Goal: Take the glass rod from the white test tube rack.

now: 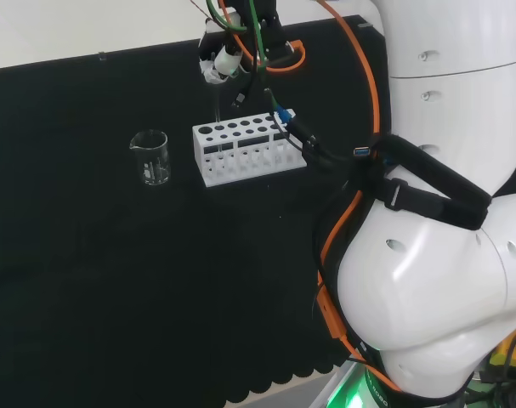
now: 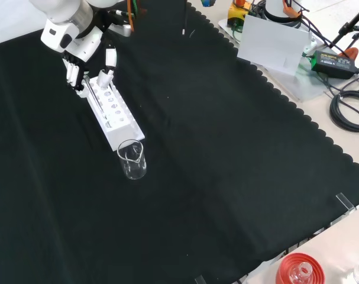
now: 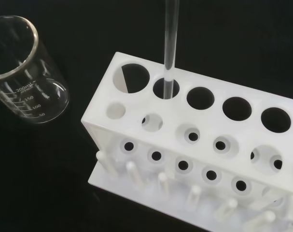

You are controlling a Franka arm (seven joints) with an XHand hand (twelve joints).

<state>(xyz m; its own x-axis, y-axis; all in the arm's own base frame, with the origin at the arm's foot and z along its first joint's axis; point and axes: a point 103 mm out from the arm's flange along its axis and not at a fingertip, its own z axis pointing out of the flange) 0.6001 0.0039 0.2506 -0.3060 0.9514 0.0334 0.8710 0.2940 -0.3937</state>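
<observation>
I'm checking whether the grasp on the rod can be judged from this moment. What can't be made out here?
- Grip on the glass rod: wrist view cuts its top off; in the front view the hand is too small to judge.
- Rod's lower end: hidden inside the white rack.
- Beaker contents: clear glass, nothing plainly visible.

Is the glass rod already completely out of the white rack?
No, the glass rod has its lower end inside a hole of the white rack.

White test tube rack (image 1: 247, 151): one. Glass rod (image 3: 169, 43): one, standing in the rack. Clear glass beaker (image 1: 150, 156): one. Red ribbed stand (image 2: 300, 269): one. Robot hand (image 2: 78, 71): one. Black-clothed table (image 2: 226, 148): one.
</observation>
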